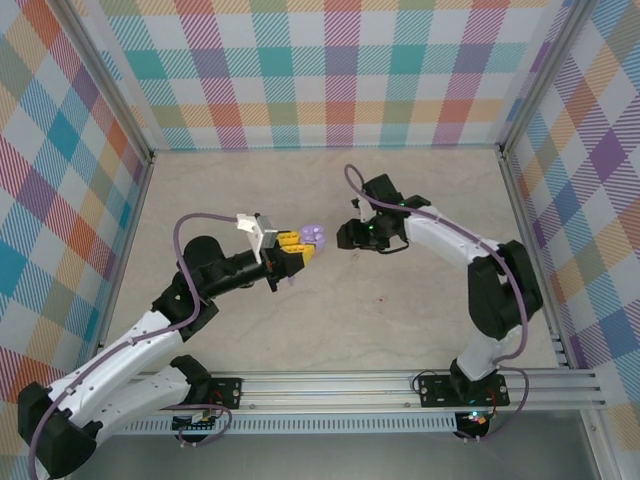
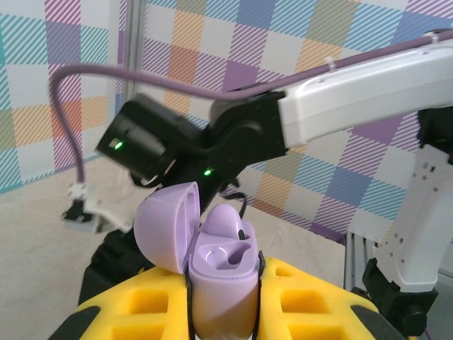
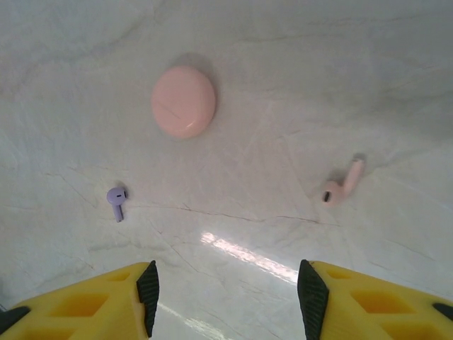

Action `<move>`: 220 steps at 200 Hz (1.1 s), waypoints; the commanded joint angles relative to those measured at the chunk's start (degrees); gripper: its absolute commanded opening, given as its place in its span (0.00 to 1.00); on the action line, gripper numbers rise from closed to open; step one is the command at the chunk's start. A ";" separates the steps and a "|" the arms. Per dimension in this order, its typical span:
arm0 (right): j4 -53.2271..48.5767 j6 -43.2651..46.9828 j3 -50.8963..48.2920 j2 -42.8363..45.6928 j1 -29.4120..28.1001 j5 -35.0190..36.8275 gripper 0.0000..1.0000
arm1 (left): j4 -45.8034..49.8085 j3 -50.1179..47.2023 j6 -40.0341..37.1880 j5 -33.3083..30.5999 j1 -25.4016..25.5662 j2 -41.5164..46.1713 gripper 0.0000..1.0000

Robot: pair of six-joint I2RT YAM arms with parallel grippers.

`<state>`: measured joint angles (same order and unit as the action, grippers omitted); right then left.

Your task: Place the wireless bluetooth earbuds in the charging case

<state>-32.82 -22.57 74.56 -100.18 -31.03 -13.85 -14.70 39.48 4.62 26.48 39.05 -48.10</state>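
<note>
My left end effector [image 2: 224, 315] is clamped tight on the lower body of the purple charging case [image 2: 221, 273], holding it upright off the desk [image 3: 297, 78] with its lid [image 2: 165, 225] hinged open. One seated earbud [image 2: 226, 219] appears to be in its socket already, and the socket beside it looks empty, so I judge the job about half done. My right end effector [image 3: 225, 290] hangs roughly half open over the desk with nothing between its pads. The loose earbud [image 3: 117, 201], the small purple one, lies flat on the desk below it, toward one finger's side and not yet touched. A pink disc [image 3: 183, 101] and a pink bud [image 3: 342, 183] lie well apart from it and are not my concern. What is left is picking up that purple bud and seating it. The left arm reaches from its near-left base toward mid-desk with the wrist about level. The right arm arches over from the near right, its wrist tipped down, close to the case but not touching it.
</note>
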 commanded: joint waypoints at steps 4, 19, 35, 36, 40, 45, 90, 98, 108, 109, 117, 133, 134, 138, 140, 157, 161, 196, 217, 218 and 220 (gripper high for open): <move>-2.31 -2.56 5.58 -4.73 -4.11 -2.64 0.57 | 3.94 2.35 -0.88 0.45 0.83 2.19 0.18; -2.77 -3.33 8.19 -7.83 -6.29 -2.51 0.56 | 4.57 2.66 -0.64 0.59 0.85 2.86 0.18; -3.81 -4.52 11.63 -11.33 -8.65 -1.62 0.53 | 4.83 3.00 -0.27 0.85 0.81 3.17 0.18; -3.91 -4.60 11.91 -11.61 -8.81 -1.49 0.53 | 4.89 3.03 -0.20 0.90 0.79 3.18 0.18; -4.37 -4.76 12.92 -12.40 -9.32 -1.13 0.52 | 5.06 3.14 -0.14 0.94 0.83 3.26 0.18; -4.83 -4.87 14.08 -13.54 -10.00 -0.83 0.52 | 5.39 3.26 -0.16 1.06 0.85 3.35 0.18; -11.68 -7.38 25.84 -23.23 -15.12 3.62 0.45 | 6.13 3.84 -0.07 1.49 0.85 3.71 0.18; -12.90 -7.61 27.55 -24.64 -15.83 4.68 0.43 | 6.00 3.84 0.04 1.60 0.82 3.75 0.18; -14.13 -7.96 29.34 -26.09 -16.40 5.56 0.41 | 6.00 3.77 0.12 1.73 0.83 3.80 0.18; -14.16 -7.95 29.51 -26.24 -16.46 5.57 0.41 | 6.00 3.76 0.12 1.73 0.84 3.80 0.18; -14.71 -8.12 30.57 -27.32 -16.89 5.63 0.41 | 6.01 3.76 0.12 1.73 0.82 3.87 0.18; -16.28 -8.55 32.83 -29.18 -17.69 6.99 0.40 | 5.91 3.54 0.04 1.65 0.85 3.89 0.18; -16.43 -8.55 33.01 -29.32 -17.72 7.08 0.40 | 5.91 3.52 0.04 1.69 0.85 3.89 0.18; -16.74 -8.53 33.52 -29.56 -18.03 7.51 0.39 | 5.83 3.52 0.02 1.65 0.84 3.80 0.18; -16.93 -8.48 33.75 -29.79 -18.09 7.80 0.40 | 5.82 3.52 0.03 1.65 0.83 3.80 0.18; -18.65 -8.69 35.58 -31.39 -18.77 9.26 0.39 | 5.82 3.35 0.02 1.57 0.80 3.74 0.18; -18.88 -8.72 35.91 -31.60 -18.91 9.46 0.39 | 5.87 3.39 0.03 1.56 0.85 3.71 0.18; -21.48 -8.72 38.98 -34.44 -20.09 11.39 0.39 | 6.00 3.34 -0.28 1.49 0.85 3.80 0.18; -21.87 -8.36 39.89 -35.49 -20.64 11.56 0.39 | 5.91 3.24 -0.24 1.64 0.85 3.71 0.18; -21.90 -8.36 39.97 -35.55 -20.65 11.56 0.39 | 5.96 3.24 -0.24 1.64 0.81 3.71 0.18; -21.93 -8.37 40.00 -35.64 -20.67 11.56 0.39 | 5.94 3.23 -0.23 1.65 0.84 3.71 0.19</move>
<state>-51.48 -30.72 112.44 -134.23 -50.65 -3.64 -8.45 41.34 4.67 27.18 39.05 -45.23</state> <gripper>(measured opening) 0.392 0.197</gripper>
